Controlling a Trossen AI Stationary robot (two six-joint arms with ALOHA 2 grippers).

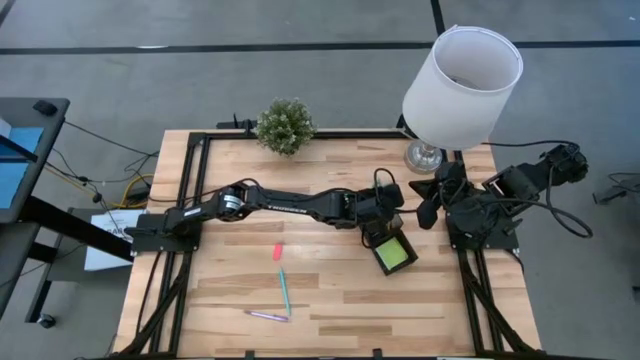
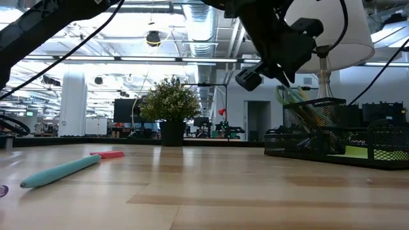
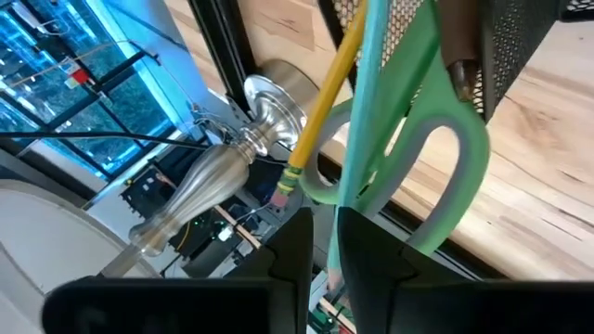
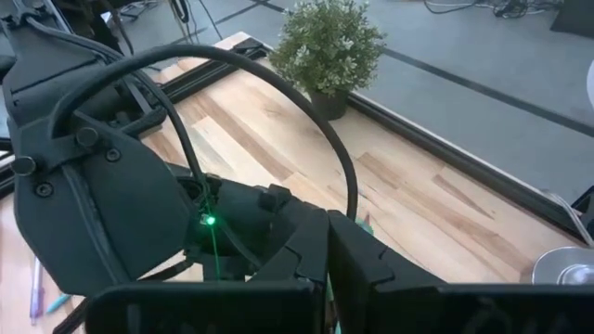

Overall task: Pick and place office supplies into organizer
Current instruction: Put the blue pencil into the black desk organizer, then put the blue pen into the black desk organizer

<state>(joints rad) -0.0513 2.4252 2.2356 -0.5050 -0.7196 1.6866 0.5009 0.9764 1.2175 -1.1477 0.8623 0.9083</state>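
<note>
The black mesh organizer (image 1: 372, 240) stands right of centre, with a lime-green sticky-note pad (image 1: 395, 255) lying in its tray. Its upright pen cup (image 2: 313, 121) holds green-handled scissors (image 3: 445, 158) and a yellow pencil (image 3: 325, 93). My left gripper (image 3: 336, 250) hangs just above that cup (image 2: 285, 80), shut on a teal pen. On the bare table toward the near edge lie a pink eraser (image 1: 278, 251), a second teal pen (image 1: 283, 290) and a purple pen (image 1: 265, 316). My right gripper (image 4: 327, 264) is shut, folded back at the table's right edge (image 1: 440, 205). My left gripper pinches a teal pen (image 3: 351, 176) near its upper end between its two fingers. The fingers come from above, slanting down toward the cup. The pen stands tilted, running down beside the scissors and pencil into the mesh cup (image 3: 520, 46); its lower end is hidden there.
A white-shaded lamp (image 1: 460, 75) stands on its metal base (image 1: 425, 157) just beyond the organizer, near the far right corner. A small potted plant (image 1: 285, 125) sits at the far edge. Bare wood lies around the loose items on the near half of the table.
</note>
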